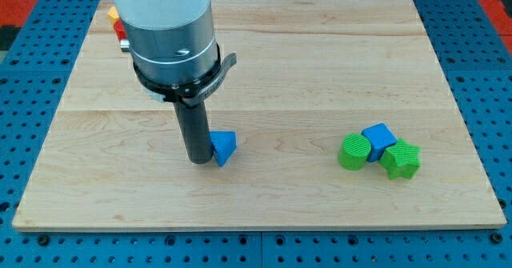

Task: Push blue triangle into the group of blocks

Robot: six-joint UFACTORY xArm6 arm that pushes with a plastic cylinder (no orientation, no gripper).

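My tip [197,161] down on the board [320,44], pressed against the left face of the blue triangle [224,147]; no jaws here, just a bare rod, nothing grasped. Triangle left of centre, nearer the bottom edge. Group well apart toward the right edge: green cylinder [354,151], blue cube [378,137], green star [401,159], all touching. Tip, triangle, group roughly in line, so a straight rightward push looks apt. Red and orange blocks [118,25] half hidden at top-left corner.
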